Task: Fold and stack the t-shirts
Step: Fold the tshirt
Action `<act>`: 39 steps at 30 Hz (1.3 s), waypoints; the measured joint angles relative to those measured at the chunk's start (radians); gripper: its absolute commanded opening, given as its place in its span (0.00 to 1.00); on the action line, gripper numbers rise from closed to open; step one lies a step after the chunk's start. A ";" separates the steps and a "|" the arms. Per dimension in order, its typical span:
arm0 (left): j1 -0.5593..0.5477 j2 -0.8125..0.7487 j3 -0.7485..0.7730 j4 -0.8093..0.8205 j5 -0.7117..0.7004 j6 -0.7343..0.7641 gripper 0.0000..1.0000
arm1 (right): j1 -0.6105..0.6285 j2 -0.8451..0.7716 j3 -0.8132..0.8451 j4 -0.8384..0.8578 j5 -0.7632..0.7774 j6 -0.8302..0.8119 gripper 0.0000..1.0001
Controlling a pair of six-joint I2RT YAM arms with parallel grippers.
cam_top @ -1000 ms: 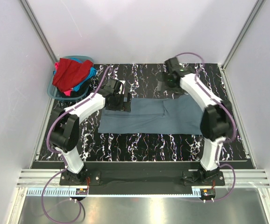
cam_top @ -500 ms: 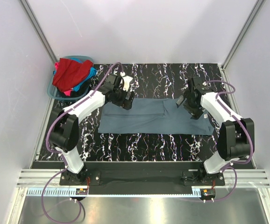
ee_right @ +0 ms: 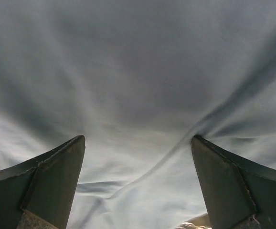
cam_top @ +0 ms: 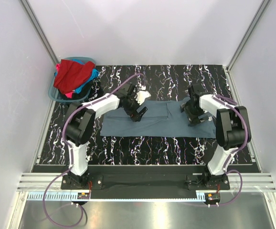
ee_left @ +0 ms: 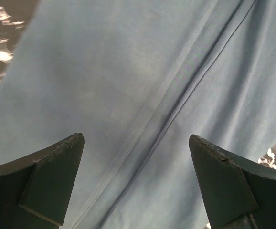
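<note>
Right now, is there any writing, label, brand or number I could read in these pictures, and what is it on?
No readable text anywhere.
The grey-blue t-shirt: plain cloth in every view, no print or tag showing.
The tick-marked strip at the near edge: marks too small to read.
The small board by the left arm's base: too small to tell.

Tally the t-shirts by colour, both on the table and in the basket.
Slate grey-blue t-shirt, flat on the table: 1
Red t-shirt, on top in the basket: 1
Bright blue t-shirt, in the basket: 1
Pink t-shirt, in the basket: 1
Total: 4 in view; the pile may hide more.
</note>
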 measured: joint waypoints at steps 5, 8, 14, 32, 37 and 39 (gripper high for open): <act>-0.031 0.109 0.091 -0.027 -0.066 -0.047 0.99 | -0.019 0.062 0.060 0.003 -0.016 0.016 1.00; -0.046 0.150 0.146 -0.029 -0.121 -0.100 0.99 | -0.021 0.076 0.076 0.002 -0.021 0.014 1.00; -0.097 0.134 0.104 0.007 -0.252 -0.246 0.99 | -0.022 0.107 0.118 -0.010 -0.024 -0.031 1.00; -0.360 -0.056 -0.143 0.022 -0.483 -1.072 0.99 | 0.008 0.643 0.951 -0.076 -0.122 -0.485 1.00; -0.387 -0.037 -0.113 0.000 -0.481 -1.213 0.99 | 0.072 0.861 1.343 -0.178 -0.136 -0.559 1.00; -0.392 -0.028 -0.095 -0.019 -0.493 -1.259 0.99 | 0.112 0.908 1.424 -0.181 -0.133 -0.585 1.00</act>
